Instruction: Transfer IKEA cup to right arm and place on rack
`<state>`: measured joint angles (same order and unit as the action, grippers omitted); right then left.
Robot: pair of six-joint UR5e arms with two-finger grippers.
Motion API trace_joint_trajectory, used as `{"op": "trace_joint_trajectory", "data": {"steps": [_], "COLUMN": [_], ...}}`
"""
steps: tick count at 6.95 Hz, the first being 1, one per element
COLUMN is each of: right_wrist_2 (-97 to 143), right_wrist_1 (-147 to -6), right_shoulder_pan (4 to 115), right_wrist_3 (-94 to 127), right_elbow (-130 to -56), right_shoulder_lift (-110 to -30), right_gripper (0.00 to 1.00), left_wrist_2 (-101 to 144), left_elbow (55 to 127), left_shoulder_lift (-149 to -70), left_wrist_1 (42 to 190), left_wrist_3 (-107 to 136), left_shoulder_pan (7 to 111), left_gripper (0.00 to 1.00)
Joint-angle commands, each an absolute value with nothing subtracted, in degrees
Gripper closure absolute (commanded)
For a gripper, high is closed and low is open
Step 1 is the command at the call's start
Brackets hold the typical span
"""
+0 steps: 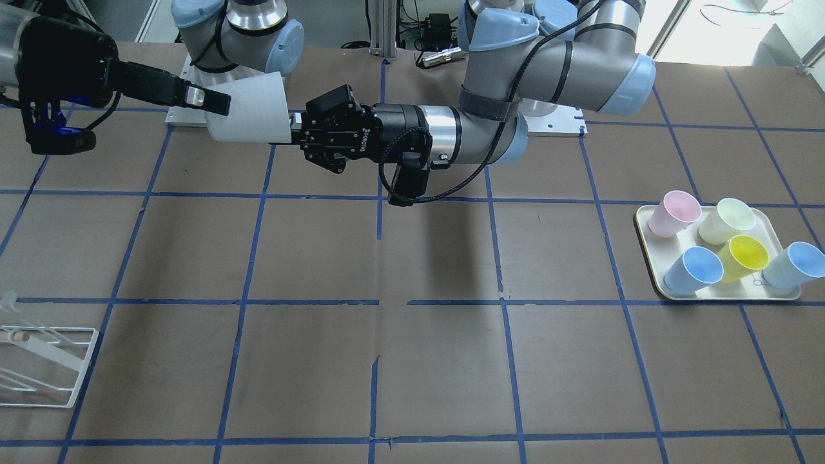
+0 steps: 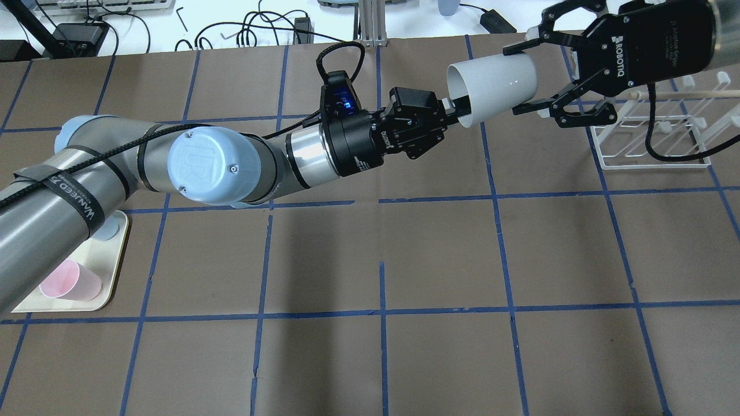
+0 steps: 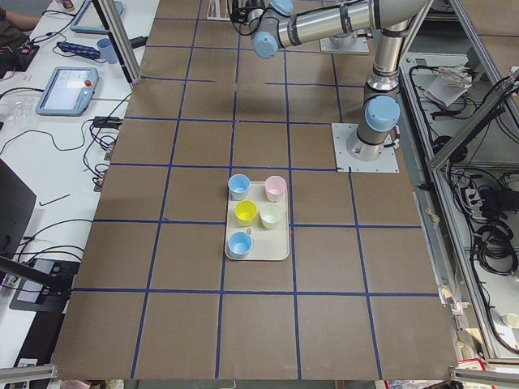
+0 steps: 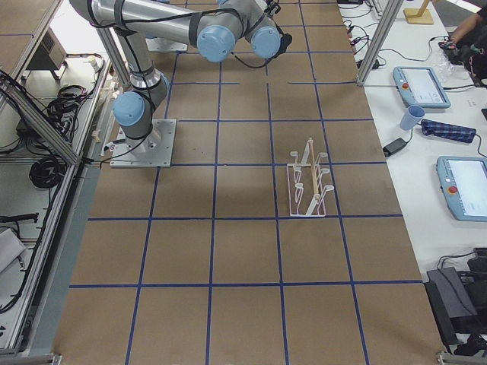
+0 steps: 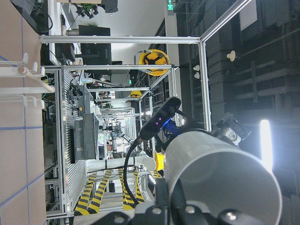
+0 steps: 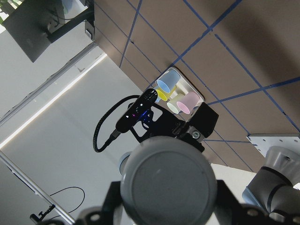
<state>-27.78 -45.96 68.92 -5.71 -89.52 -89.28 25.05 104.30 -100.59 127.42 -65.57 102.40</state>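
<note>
Holding position, entry as follows: one IKEA cup, white, lying on its side in mid-air well above the table. Its mouth faces the left arm and its base faces the right arm. We log it as between the two claws and apart from the rack, which stands on the table near the right claw.

Left claw: clenched on the cup's rim, one finger inside the mouth and one outside.

Right claw: fingers bracket the base end, one at each side of the wall. We cannot tell whether they press on it.

Risks, in our judgement:
1. The left claw frees the rim before the right one has a firm hold, and the cup drops to the table.
2. The right claw takes only the narrow tapered end, and smooth plastic could slide out of the pads.
3. Both claws are clenched while one arm pulls, so the cup twists or its thin wall buckles.
4. The inner left finger catches the rim if it backs out off the cup's axis.

Pose: the left arm is stretched long across the table, with the wrist near level and the claw pointing along the cup. The right arm enters from the opposite edge, its wrist roughly level, its claw facing the left one almost in line.
</note>
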Motion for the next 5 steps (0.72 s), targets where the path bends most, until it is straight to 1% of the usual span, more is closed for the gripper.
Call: {"op": "trace_joint_trajectory", "data": {"steps": [1, 2, 4, 5], "right_wrist_2": [-27.77, -27.77, -27.69, -27.95], "right_wrist_1": [-45.97, -46.05, -47.36, -49.03], "right_shoulder_pan": [68.91, 68.82, 68.38, 68.29], "right_wrist_3": [-5.71, -5.71, -5.54, -5.54], "right_elbow": [-89.39, -89.30, -88.34, -87.29], "right_shoulder_lift": [-89.30, -89.30, -88.86, -88.16], "right_gripper": [0.44, 0.45, 0.50, 0.56], "left_wrist_2": [24.87, 24.79, 22.78, 19.37], "left_elbow": [103.80, 103.54, 103.71, 103.80], "left_shoulder_lift": [-100.46, -100.46, -100.28, -100.28], "left_wrist_1": [127.53, 128.05, 128.58, 128.76], "left_wrist_3": [-65.39, -65.30, -65.30, -65.30], "left_shoulder_pan": [102.39, 101.78, 100.21, 97.67], "left_gripper": [0.11, 0.07, 0.07, 0.07]}}
